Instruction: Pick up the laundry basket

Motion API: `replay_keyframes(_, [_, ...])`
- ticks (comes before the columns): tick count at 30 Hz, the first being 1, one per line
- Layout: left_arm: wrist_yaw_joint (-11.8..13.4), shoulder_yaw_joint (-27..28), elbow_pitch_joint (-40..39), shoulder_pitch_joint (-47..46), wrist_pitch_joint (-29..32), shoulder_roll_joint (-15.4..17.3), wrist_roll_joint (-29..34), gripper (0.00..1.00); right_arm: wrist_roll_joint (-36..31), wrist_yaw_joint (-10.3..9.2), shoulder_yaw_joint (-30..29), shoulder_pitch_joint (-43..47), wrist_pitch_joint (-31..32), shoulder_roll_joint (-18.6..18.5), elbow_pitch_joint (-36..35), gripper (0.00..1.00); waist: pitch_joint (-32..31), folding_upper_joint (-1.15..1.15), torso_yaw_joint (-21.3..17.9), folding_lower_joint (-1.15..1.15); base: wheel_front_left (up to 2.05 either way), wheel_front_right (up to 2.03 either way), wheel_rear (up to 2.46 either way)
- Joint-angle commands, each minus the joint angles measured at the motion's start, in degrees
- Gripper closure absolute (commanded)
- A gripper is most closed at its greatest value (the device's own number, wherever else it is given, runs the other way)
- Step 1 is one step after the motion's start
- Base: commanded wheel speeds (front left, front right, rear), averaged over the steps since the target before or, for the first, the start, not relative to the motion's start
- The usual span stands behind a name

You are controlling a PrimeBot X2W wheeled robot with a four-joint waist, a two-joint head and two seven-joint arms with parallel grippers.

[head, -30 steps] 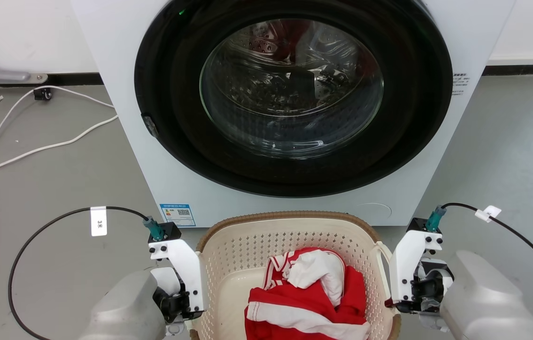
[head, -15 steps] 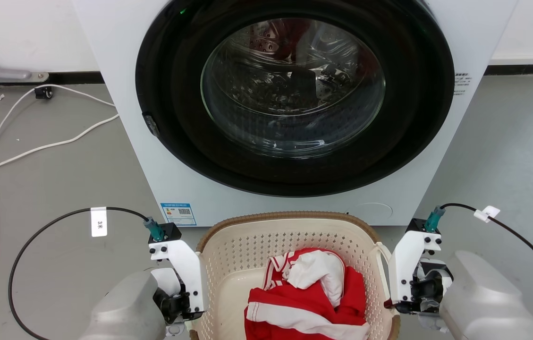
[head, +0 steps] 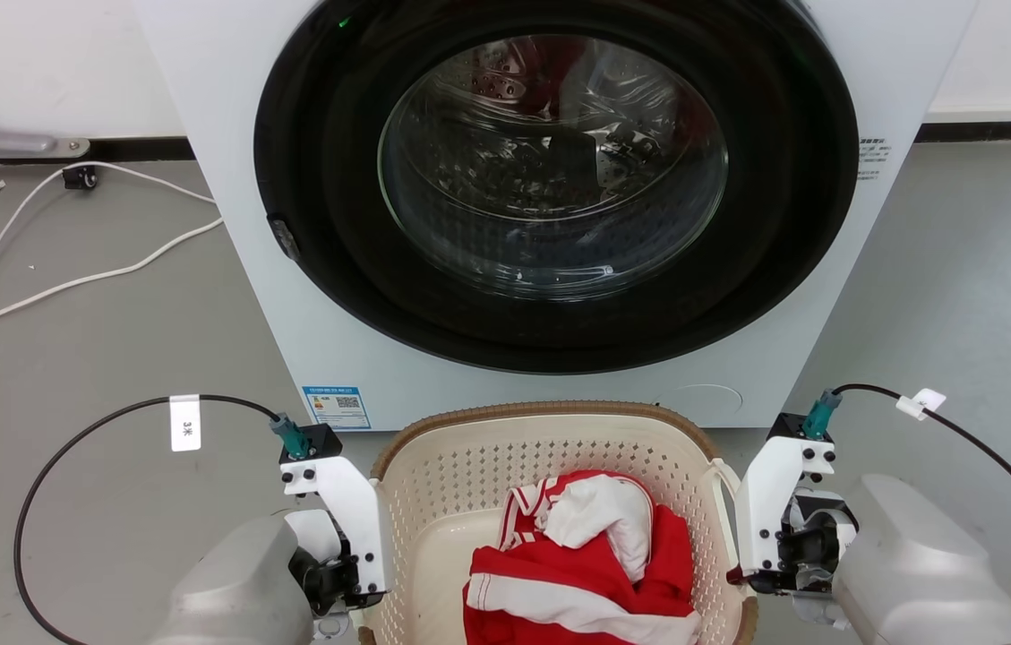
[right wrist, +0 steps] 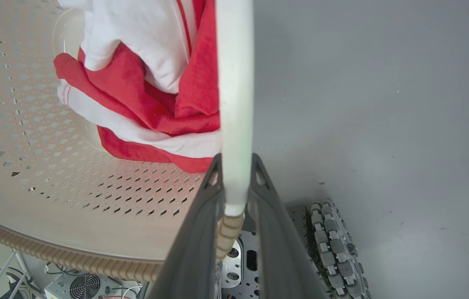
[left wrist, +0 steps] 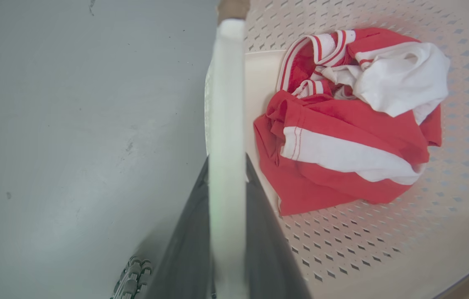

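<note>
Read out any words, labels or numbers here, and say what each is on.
"3米": white tag on the left-hand black cable.
Blue sticker with QR code on the washer: too small to read.
Dark print at the washer's right edge: too small to read.

Head looks down; 2 close wrists share basket.

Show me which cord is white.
The cord lying on the floor left of the washer; the two cords plugged in beside the laundry basket are black.
</note>
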Motion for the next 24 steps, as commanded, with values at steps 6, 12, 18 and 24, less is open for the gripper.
replay_keyframes(6, [-0.9, -0.48, -1.24, 0.32, -0.47, -2.41, -1.22, 1.0, 1.37, 0.81, 0.49, -1.33, 0.11, 2.37, -0.69, 1.0, -0.07, 0.0, -0.23, 0.0, 0.0, 0.0, 0.0])
replay_keyframes(12, [-0.9, -0.86, -1.15, 0.48, -0.89, -2.29, -1.62, 1.0, 1.6, 0.81, 0.81, -1.52, 0.36, 2.37, -0.69, 1.0, -0.11, 0.0, -0.42, 0.0, 0.0, 0.0, 0.0])
replay_keyframes(18, [-0.9, -1.22, -0.89, 0.73, -1.45, -1.87, -1.97, 1.0, 1.61, 0.81, 0.57, -1.01, 0.95, 2.35, -0.69, 1.0, -0.09, 0.0, -0.62, 0.0, 0.0, 0.0, 0.0])
replay_keyframes(24, [-0.9, -1.53, -0.59, 0.72, -1.6, -2.01, -2.42, 1.0, 2.14, 0.81, 0.31, -0.12, 1.84, 2.34, -0.69, 1.0, -0.17, 0.0, -0.6, 0.0, 0.0, 0.0, 0.0])
